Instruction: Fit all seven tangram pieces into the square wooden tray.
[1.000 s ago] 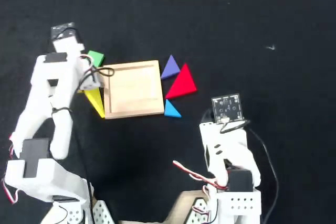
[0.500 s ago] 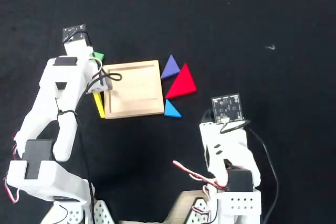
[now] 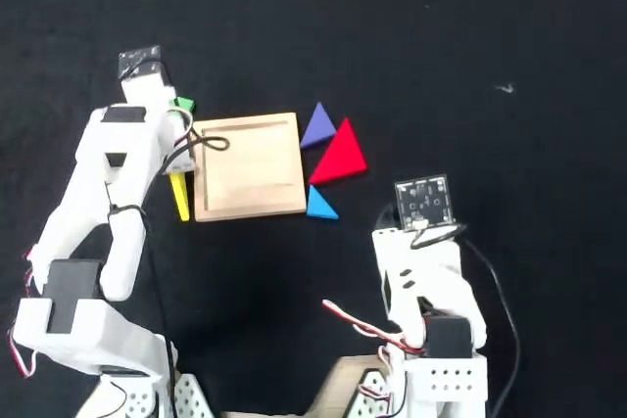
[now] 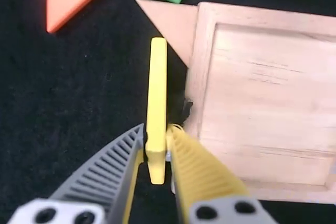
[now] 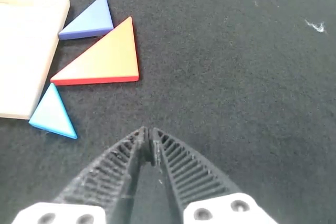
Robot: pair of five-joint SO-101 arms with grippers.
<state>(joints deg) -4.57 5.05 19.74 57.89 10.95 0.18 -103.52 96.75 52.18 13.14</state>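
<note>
High view: fixed overhead, looking down on the whole table (image 3: 509,144). Wrist views: close, facing downward. All three share the tray (image 3: 250,165).

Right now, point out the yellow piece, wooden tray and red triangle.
yellow piece (image 4: 157,87): left wrist view, narrow edge.
wooden tray (image 3: 253,168): high view, bare floor.
red triangle (image 5: 106,60): right wrist view, top face.

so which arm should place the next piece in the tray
Left. The left gripper is shut on the yellow piece, held on edge beside the wooden tray. The right gripper is shut and empty, apart from the tray.
</note>
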